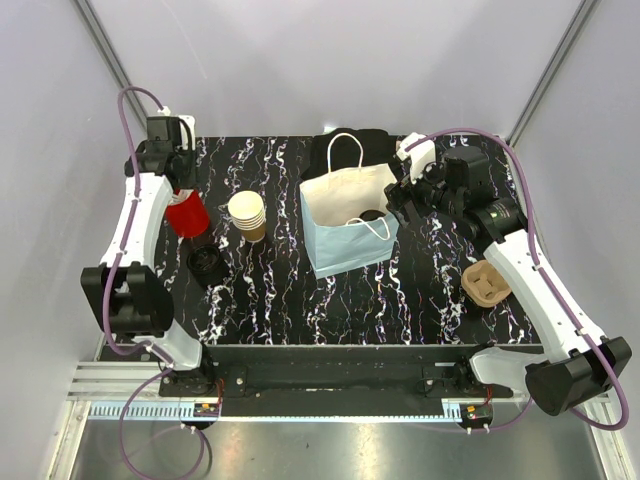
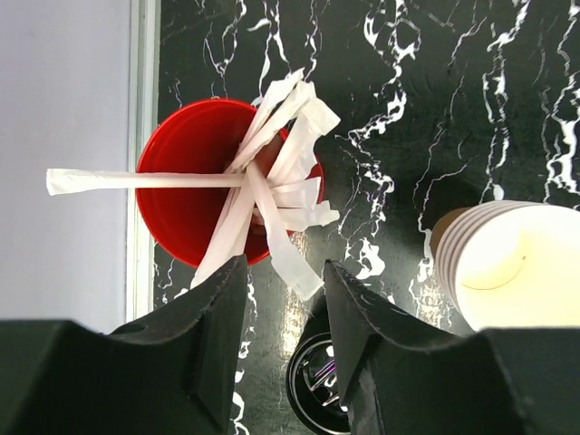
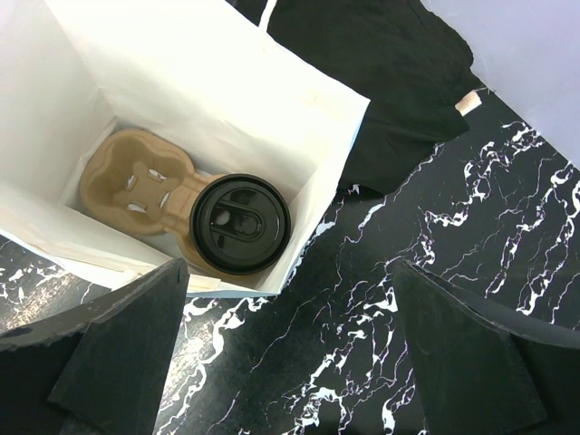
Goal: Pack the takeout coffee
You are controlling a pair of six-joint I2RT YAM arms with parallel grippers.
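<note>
The takeout coffee (image 3: 240,224), a cup under a round black lid, stands in a brown cardboard carrier (image 3: 136,181) at the bottom of the light blue paper bag (image 3: 181,82). From above, its lid (image 1: 371,215) shows inside the bag (image 1: 340,255). My right gripper (image 3: 288,267) hovers open just right of the bag's rim, over the bare marble top, and holds nothing; from above it is (image 1: 405,200). My left gripper (image 2: 285,267) hangs over the red cup (image 2: 181,181) of white straws (image 2: 272,172). Its jaws stand apart, with one straw's end loose between them.
A nested stack of tan cups (image 1: 247,213) stands right of the red cup (image 1: 187,215). Black lids (image 1: 206,262) lie in front of it. A spare cardboard carrier (image 1: 486,283) sits by the right arm. A black cloth (image 1: 350,145) lies behind the bag.
</note>
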